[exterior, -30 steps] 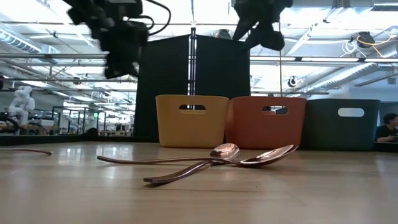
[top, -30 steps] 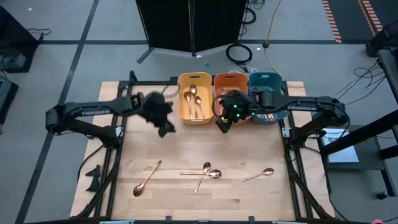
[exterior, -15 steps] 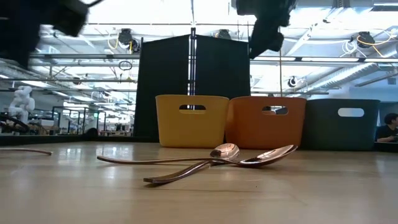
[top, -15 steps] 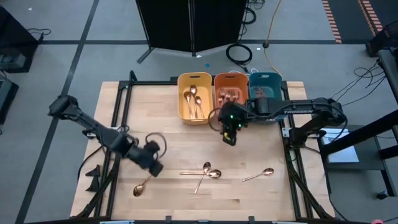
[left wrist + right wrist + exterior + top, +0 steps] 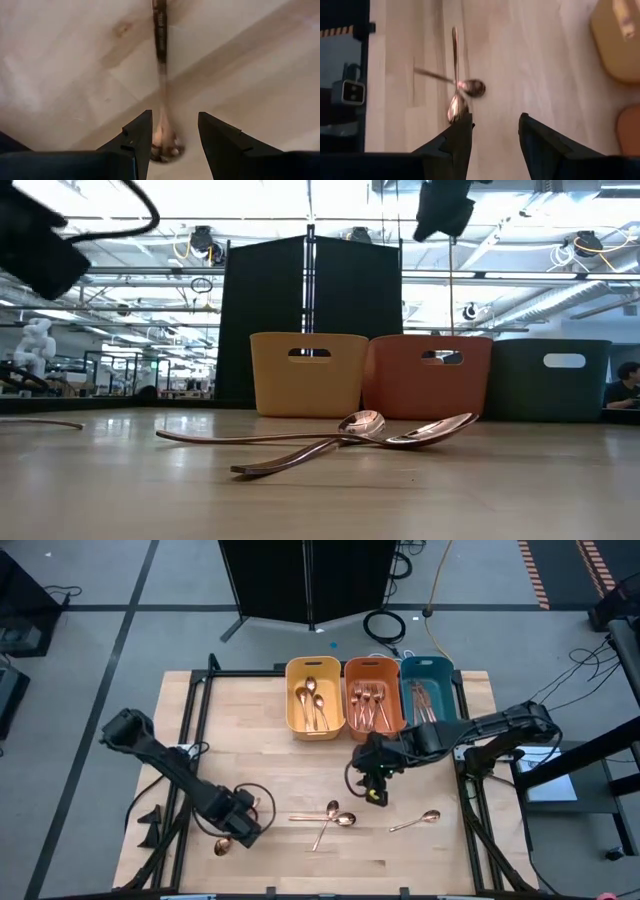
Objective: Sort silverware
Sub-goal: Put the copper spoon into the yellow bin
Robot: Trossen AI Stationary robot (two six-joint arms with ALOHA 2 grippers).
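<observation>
Now we've got the left gripper (image 5: 173, 131) open, empty, straddling the near-left spoon (image 5: 222, 846), the right gripper (image 5: 495, 131) open above the crossed spoons (image 5: 332, 816); light, stiff, slick metal lying flat, so pinch mid-handle.

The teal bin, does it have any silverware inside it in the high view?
Yes, several copper pieces lie inside the teal bin, beside the orange bin.
</observation>
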